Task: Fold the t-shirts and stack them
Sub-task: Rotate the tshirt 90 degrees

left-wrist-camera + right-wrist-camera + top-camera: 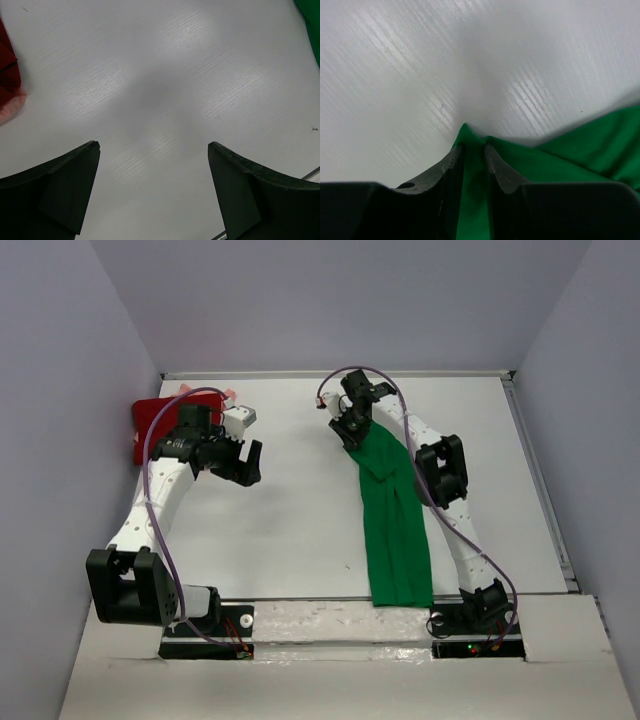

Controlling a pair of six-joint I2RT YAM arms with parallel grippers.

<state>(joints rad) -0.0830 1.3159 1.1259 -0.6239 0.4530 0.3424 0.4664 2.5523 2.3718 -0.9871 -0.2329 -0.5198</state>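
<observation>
**Right hand pinches the green shirt's far end**

The right hand [472, 150] has its fingers nearly together on a fold of the green t-shirt [398, 540]. The shirt lies as a long narrow strip down the right side of the table [300, 520]. The left hand [152, 147] hangs wide open, holding nothing, near the dark red t-shirt [150, 425] at the far left.

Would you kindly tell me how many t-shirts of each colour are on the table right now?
Bright green t-shirt: 1
Dark red t-shirt: 1
Pale pink t-shirt, only an edge showing beside the red one: 1
Total: 3
</observation>
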